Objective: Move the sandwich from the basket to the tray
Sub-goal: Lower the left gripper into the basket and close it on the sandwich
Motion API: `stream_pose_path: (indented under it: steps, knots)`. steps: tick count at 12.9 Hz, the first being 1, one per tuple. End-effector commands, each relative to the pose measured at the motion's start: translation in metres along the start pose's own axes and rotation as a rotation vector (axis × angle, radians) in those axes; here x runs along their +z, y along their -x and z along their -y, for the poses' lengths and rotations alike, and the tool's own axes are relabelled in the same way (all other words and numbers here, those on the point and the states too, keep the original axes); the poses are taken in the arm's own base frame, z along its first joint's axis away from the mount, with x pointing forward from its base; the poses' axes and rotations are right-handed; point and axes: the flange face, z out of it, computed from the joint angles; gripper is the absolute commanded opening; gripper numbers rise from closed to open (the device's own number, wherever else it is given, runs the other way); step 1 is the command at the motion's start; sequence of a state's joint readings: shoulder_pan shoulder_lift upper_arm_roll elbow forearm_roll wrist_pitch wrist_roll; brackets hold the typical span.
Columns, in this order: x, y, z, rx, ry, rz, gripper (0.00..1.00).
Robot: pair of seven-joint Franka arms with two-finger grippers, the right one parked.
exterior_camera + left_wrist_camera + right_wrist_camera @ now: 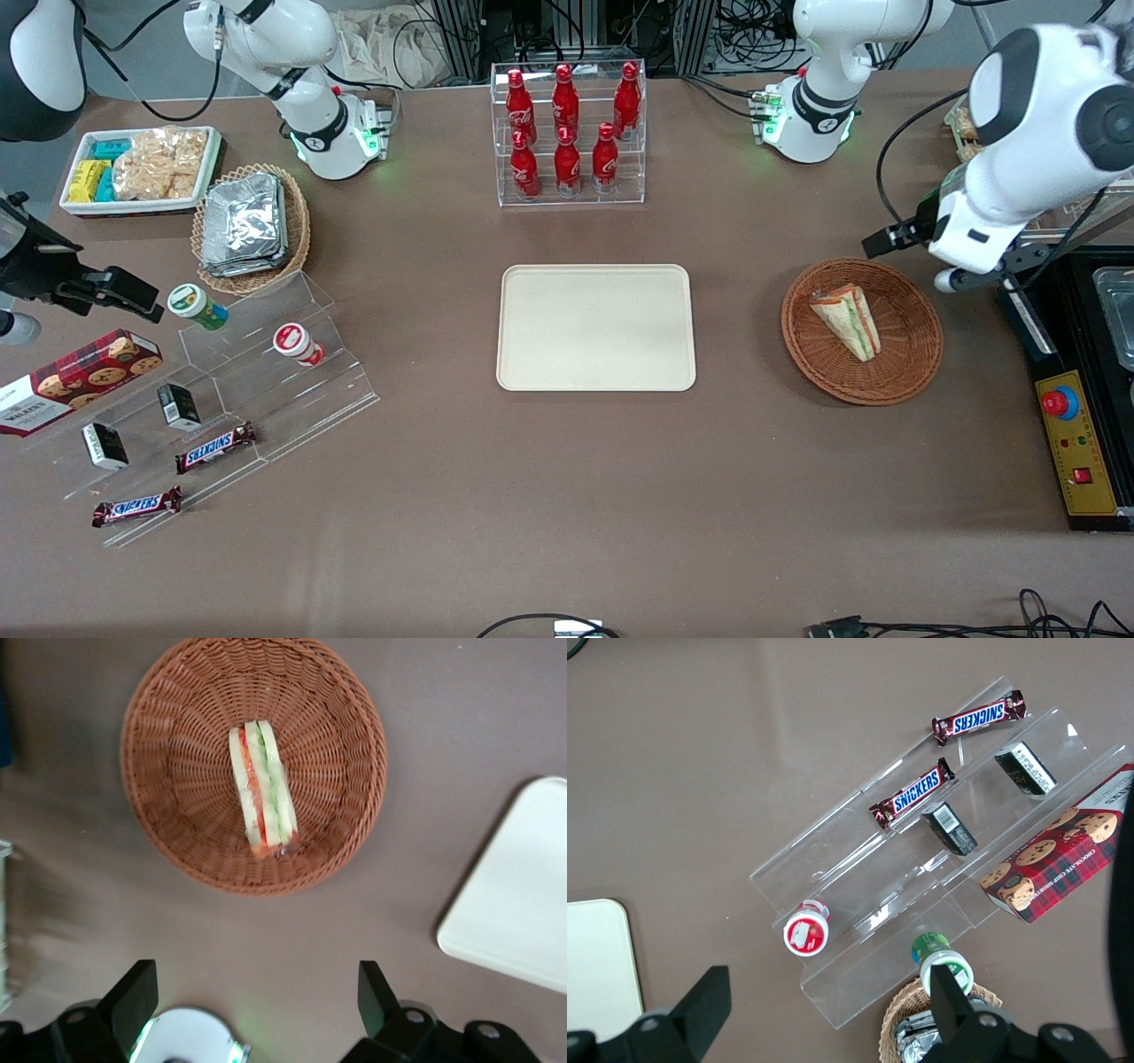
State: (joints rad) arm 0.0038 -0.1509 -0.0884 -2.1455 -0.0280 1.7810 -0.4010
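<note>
Writing: "SNICKERS" on two bars [215,447] lying on a clear stepped stand [266,390] toward the parked arm's end; "WALKERS" on a red tartan cookie box [75,379] beside them; red bottles [567,133] in a clear rack with white script too small to read
Sandwich [262,788]: triangular wedge in clear wrap; white bread with green and red-orange layers; lying in the basket's bowl, cut edge up
Basket [904,372]: round, shallow, brown wicker; on the brown surface [567,496] toward the working arm's end
Tray [595,328]: flat cream rectangle, rounded corners, low rim; bare; mid-surface, nearer the front camera than the bottle rack
Room: open brown strip between basket rim and tray edge; wide bare stretch nearer the front camera
Claw [257,1001]: hovering over the surface just off the basket's rim, above the sandwich's level; fingers [135,992] spread wide, gripping nothing
</note>
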Motion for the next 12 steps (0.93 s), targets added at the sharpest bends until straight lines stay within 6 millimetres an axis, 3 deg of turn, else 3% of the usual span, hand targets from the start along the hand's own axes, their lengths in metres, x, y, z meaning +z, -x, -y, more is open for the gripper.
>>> stream_pose_path:
  steps: [1, 3, 5, 12]
  knots:
    - [0.053, -0.007, 0.003, -0.063, -0.005, -0.005, 1.00]
    - [0.085, -0.014, 0.003, -0.072, -0.015, 0.024, 1.00]
    - [0.130, -0.025, 0.000, -0.082, -0.025, 0.058, 1.00]
    - [0.185, -0.054, 0.006, -0.061, -0.065, 0.038, 1.00]
